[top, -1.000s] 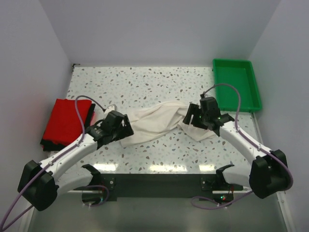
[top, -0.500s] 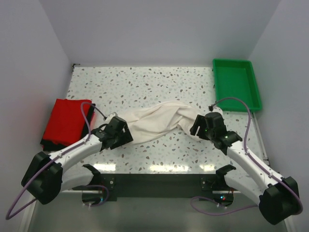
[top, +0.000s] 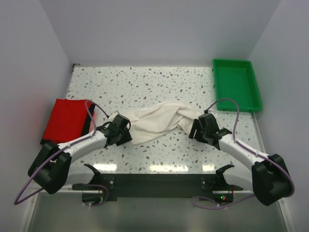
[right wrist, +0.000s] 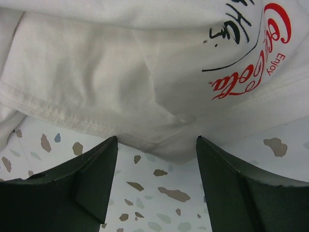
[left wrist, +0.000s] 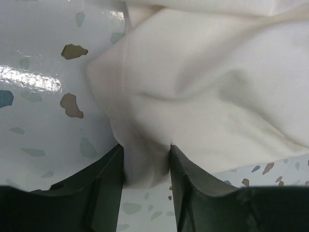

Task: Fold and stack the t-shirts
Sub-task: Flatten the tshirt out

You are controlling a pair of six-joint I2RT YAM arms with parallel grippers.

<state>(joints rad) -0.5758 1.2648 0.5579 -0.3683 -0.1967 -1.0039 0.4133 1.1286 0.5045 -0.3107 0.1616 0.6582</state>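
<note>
We are watching the left gripper (left wrist: 146,162) pinching a bulging fold of the cream-white soft cloth t-shirt (top: 157,121). The cloth is filling the gap and pressing against both dark fingers (left wrist: 104,188). The right gripper (right wrist: 156,145) is standing spread wide and gripping nothing, with the shirt's stitched hem (right wrist: 72,118) lying just beyond its fingers on the speckled glossy table (top: 145,82).

Moving outward, the cream-white shirt is lying bunched into a long twisted band, to the left of the green rectangular plastic tray (top: 216,84) and nearer the arm bases than the tray is. The bright red cloth t-shirt (top: 65,121) is sitting as a flat folded rectangle at the side of the table farthest from the tray. A dark edge (top: 46,144) is showing beneath it, and we cannot tell whether that is another shirt.

We are judging the task as partway through. The red shirt is looking folded and placed, while the cream-white one is not yet spread flat, not yet folded, and not yet set on the pile.

The overhead view is giving us the whole layout, but the wrists are hiding the jaws there. The left wrist view alone is showing the pinch on the fold. The right wrist view alone is showing the red and black printed logo (right wrist: 241,72) and the bare speckled surface between that gripper's parted fingers
</note>
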